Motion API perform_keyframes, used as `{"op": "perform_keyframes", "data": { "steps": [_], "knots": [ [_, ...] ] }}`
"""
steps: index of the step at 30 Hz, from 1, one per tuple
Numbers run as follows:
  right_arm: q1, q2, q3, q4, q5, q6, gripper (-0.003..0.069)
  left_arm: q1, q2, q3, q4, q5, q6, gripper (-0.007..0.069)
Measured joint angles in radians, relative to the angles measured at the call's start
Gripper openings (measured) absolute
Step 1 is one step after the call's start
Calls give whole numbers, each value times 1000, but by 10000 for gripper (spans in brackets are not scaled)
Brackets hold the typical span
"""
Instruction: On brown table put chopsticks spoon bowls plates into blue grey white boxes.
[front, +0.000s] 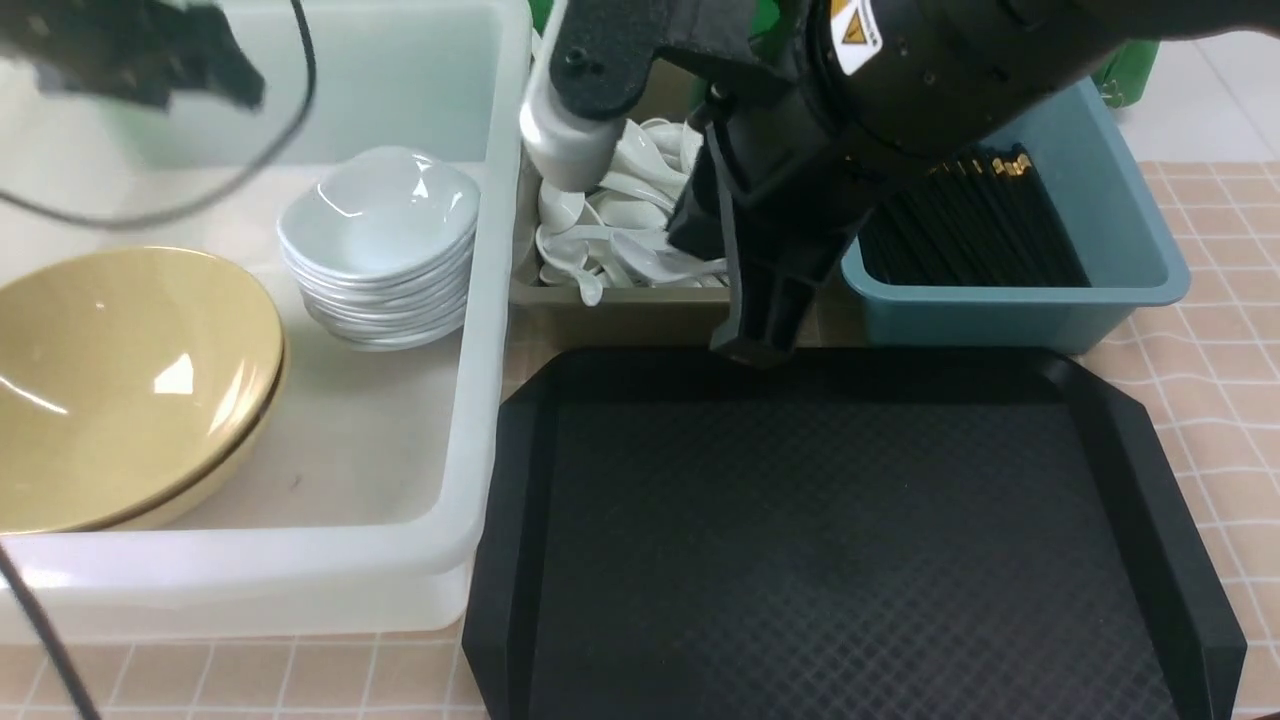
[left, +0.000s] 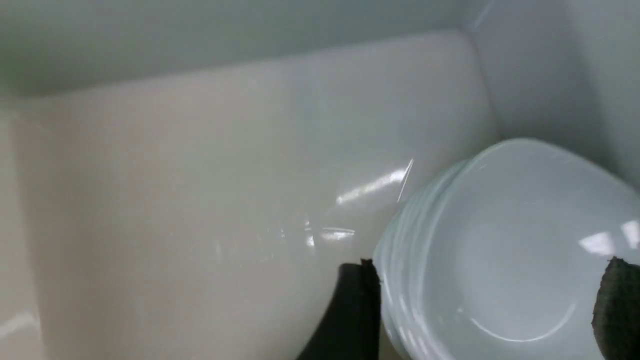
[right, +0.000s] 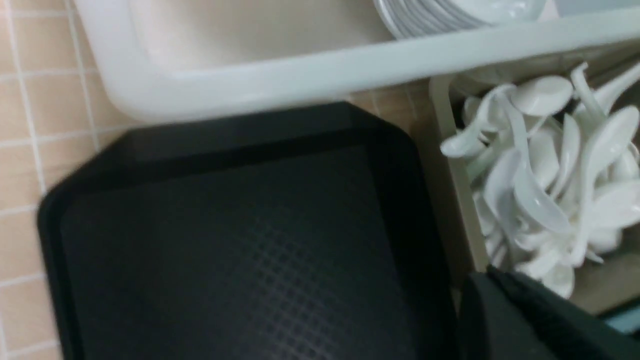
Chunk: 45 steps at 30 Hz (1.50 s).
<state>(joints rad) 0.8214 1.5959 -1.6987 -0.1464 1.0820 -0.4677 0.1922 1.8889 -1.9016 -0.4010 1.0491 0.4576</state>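
The milky white box (front: 495, 330) holds stacked yellow bowls (front: 120, 380) and a stack of white plates (front: 380, 250). The olive-grey box (front: 620, 310) is full of white spoons (front: 620, 230). The teal-blue box (front: 1120, 230) holds black chopsticks (front: 970, 235). My left gripper (front: 215, 75) hangs blurred above the far left of the white box. In the left wrist view it (left: 492, 262) is open and empty over the plate stack (left: 505, 250). My right gripper (front: 752, 345) points down at the near edge of the grey box, its jaws together with nothing seen between them; it also shows in the right wrist view (right: 487, 274).
A flat black tray (front: 840, 540) lies in front of the grey and blue boxes with nothing on it. The checked tan table (front: 1220, 330) shows at the right and along the near edge. The right arm's bulk crosses above the grey and blue boxes.
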Motion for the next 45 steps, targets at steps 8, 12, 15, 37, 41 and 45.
{"op": "perform_keyframes", "data": {
  "steps": [8,12,15,37,41,45],
  "knots": [
    [0,-96,17,-172,116,235,57,-112,-294,-69,187,193,-152,144],
    [0,-223,135,-169,96,311,61,-217,-476,121,260,207,-187,6],
    [0,-346,264,-168,26,361,63,-251,-619,314,296,191,-219,1],
    [0,-984,1015,-83,-931,420,70,-252,-1647,1411,326,-377,-276,1],
    [0,-984,1029,-83,-911,421,76,-252,-1676,1411,326,-373,-273,1],
    [0,-984,1047,-83,-899,423,79,-252,-1677,1414,326,-373,-273,1]
  ]
}}
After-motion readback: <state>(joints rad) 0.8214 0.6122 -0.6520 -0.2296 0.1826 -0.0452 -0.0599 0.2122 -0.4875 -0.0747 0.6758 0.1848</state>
